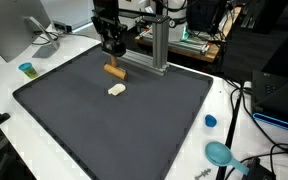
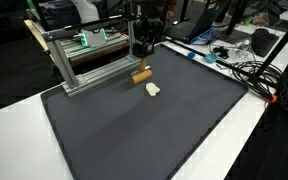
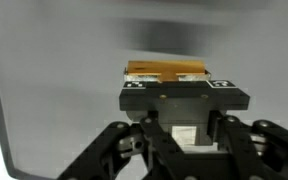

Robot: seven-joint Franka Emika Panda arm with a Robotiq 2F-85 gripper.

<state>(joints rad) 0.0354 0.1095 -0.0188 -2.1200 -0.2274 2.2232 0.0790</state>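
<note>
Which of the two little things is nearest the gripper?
The orange-brown roller, held up in the gripper; the pale cream block lies farther out on the mat.

My gripper [image 3: 178,100] hides the near half of the brown roller [image 3: 164,72] in the wrist view. That picture is clear enough to tell that the jaws hold the roller. In both exterior views the fingertips are closed on the roller's handle. In an exterior view the dark mat [image 2: 134,140] runs off the bottom edge.
</note>
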